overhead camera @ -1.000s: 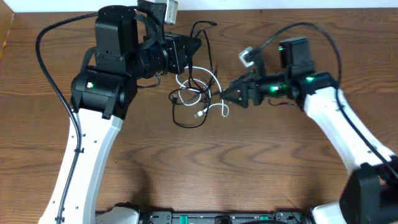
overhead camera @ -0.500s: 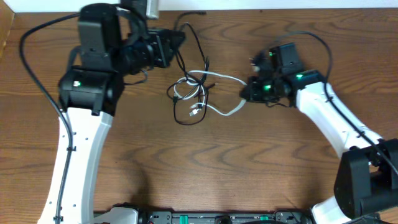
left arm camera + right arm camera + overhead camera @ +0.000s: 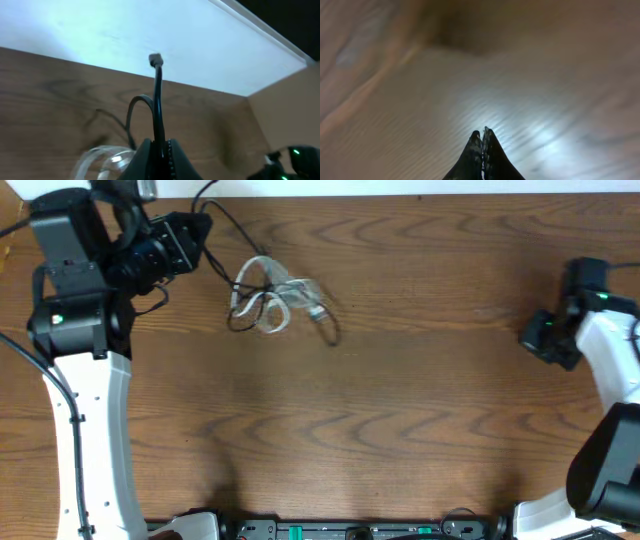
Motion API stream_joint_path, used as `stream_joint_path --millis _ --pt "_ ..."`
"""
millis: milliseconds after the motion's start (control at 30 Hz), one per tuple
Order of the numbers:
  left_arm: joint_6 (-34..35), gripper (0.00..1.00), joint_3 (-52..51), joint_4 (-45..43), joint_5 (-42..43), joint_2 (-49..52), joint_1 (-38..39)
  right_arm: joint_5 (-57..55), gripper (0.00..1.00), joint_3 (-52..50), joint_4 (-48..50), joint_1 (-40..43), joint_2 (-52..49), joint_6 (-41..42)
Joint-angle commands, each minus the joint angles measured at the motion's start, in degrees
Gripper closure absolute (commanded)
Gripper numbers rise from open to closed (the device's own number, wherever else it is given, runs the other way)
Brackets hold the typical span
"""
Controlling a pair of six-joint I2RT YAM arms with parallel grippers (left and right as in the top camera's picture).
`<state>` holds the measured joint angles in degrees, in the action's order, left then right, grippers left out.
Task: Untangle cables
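Two claws stood at opposite ends of the bench (image 3: 400, 420). The left claw (image 3: 203, 228), at the far-left rear edge, was clenched on a black cable (image 3: 158, 95) whose plug pointed away. The tangled cables (image 3: 272, 300) lay just right of it. The right claw (image 3: 528, 338), clenched on nothing, was well apart from them.

- no legible text, labels, brands, numbers or signs in any view
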<state>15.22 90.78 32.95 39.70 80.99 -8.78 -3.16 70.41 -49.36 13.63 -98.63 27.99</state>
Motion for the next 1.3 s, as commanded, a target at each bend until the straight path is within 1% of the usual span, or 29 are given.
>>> stream_joint_path --millis 0,67,167,233,267,300,333,400,500,567,633,700,800,933,1000,1100,1200,1267 --pt "-0.11 0.92 0.15 1.01 0.22 -1.27 -1.16 2.73 0.99 0.28 -0.11 5.73 -0.11 -1.84" --pt "-0.13 0.93 0.15 2.21 0.20 -1.27 -0.70 10.01 0.99 0.28 0.85 7.15 -0.11 -7.61" --pt "-0.11 0.93 0.15 3.34 0.24 -1.27 0.50 26.01 0.97 0.28 2.08 7.04 -0.11 -18.60" --pt "-0.09 0.93 0.15 3.45 0.46 -1.27 1.51 35.74 0.89 0.31 2.45 6.08 -0.11 -24.46" --pt "-0.09 0.92 0.15 3.43 0.90 -1.27 2.01 39.58 0.83 0.33 2.45 5.42 -0.02 -26.80" --pt "-0.09 0.93 0.15 3.37 1.64 -1.27 2.56 43.23 0.76 0.35 2.45 4.61 0.15 -29.14" --pt "-0.09 0.92 0.15 3.21 2.95 -1.27 3.30 47.21 0.66 0.42 2.43 3.45 0.46 -31.69" --pt "-0.09 0.93 0.15 3.19 4.74 -1.27 4.07 51.36 0.57 0.55 2.67 1.79 0.98 -33.03" --pt "-0.07 0.93 0.15 3.23 9.03 -1.27 5.07 56.24 0.41 0.96 4.04 -1.57 1.92 -32.92" --pt "-0.07 0.93 0.15 3.26 13.16 -1.27 5.49 60.63 0.37 1.11 5.51 -4.46 2.54 -32.68" --pt "-0.09 0.93 0.15 3.28 16.55 -1.27 5.79 62.84 0.36 1.16 7.56 -7.54 3.02 -30.16" --pt "-0.09 0.93 0.13 3.61 18.73 -1.25 6.40 63.14 0.36 1.16 10.78 -11.28 3.17 -25.75" --pt "-0.13 0.93 0.02 4.70 18.82 -1.25 8.07 63.12 0.36 1.16 16.74 -16.28 3.17 -18.67" --pt "-0.37 0.93 -1.01 4.76 18.80 -1.07 11.23 62.75 0.36 1.16 28.63 -22.64 3.15 -7.82" --pt "-0.35 0.93 -1.05 4.70 18.69 -0.52 12.83 59.08 0.36 1.16 34.05 -25.46 3.15 -1.09" --pt "-0.28 0.93 -1.05 4.00 18.08 -0.04 14.12 55.10 0.39 1.16 38.14 -28.20 3.13 6.40" --pt "-0.28 0.92 -1.05 3.19 17.64 0.15 15.10 50.07 0.44 1.16 38.29 -30.93 3.10 12.90" --pt "-0.28 0.93 -1.05 2.71 17.66 0.15 15.61 48.24 0.47 1.14 37.75 -32.79 2.99 15.19"
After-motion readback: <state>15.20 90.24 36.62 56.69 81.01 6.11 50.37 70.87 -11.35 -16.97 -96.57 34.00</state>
